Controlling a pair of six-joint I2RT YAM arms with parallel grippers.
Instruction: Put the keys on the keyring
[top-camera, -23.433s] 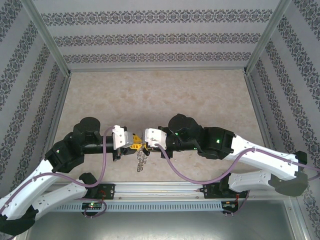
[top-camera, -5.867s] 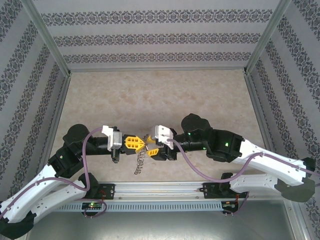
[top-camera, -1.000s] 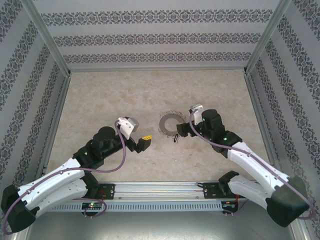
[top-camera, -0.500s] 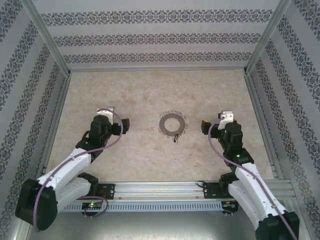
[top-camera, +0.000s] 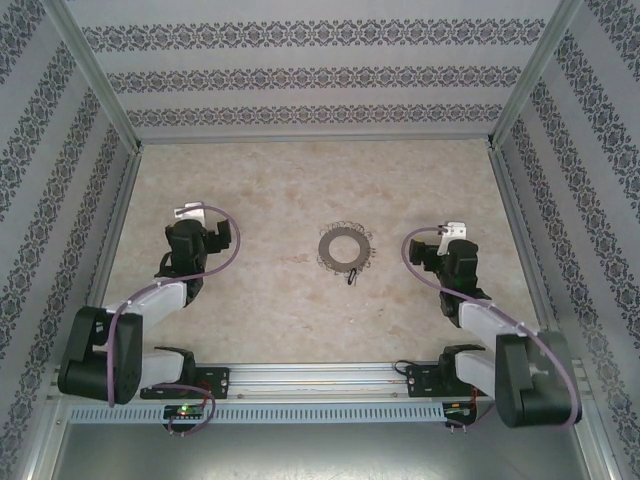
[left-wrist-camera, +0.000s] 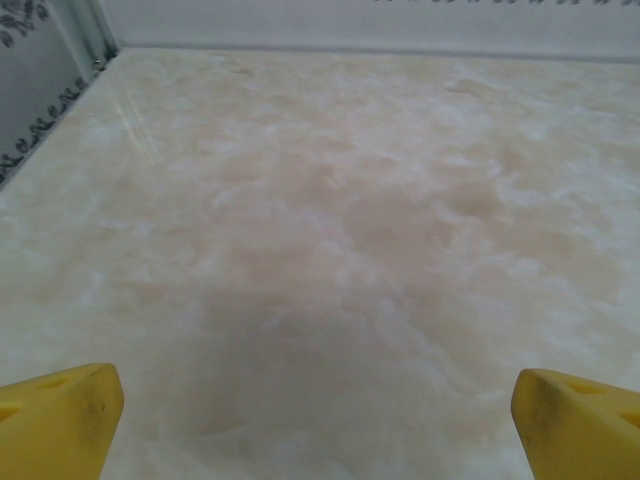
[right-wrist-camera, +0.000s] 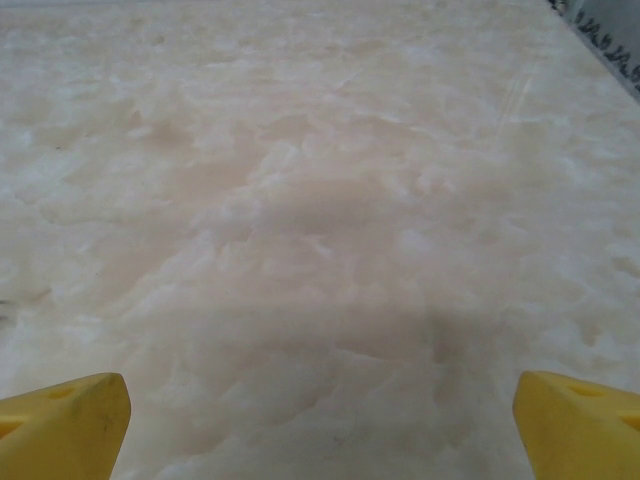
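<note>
The keyring (top-camera: 345, 247), a flat grey ring edged with small wire loops, lies flat on the marble tabletop near the middle. The tiny black-headed key (top-camera: 351, 277) rests at its near rim; whether it hangs on a loop I cannot tell. My left gripper (top-camera: 191, 234) is pulled back far to the left of the ring. In the left wrist view its yellow fingertips (left-wrist-camera: 60, 415) stand wide apart, the left gripper (left-wrist-camera: 318, 420) open over bare table. My right gripper (top-camera: 448, 252) sits well right of the ring, and in its wrist view the right gripper (right-wrist-camera: 322, 420) is open and holds nothing.
Patterned walls with metal frame posts (top-camera: 512, 180) close in the table on three sides. A metal rail (top-camera: 320, 378) with the arm bases runs along the near edge. Bare marble surrounds the ring.
Both arms have folded back toward their own sides, away from the middle. The keyring and key, held up between the grippers several seconds ago, have lain still on the table over the last second.
</note>
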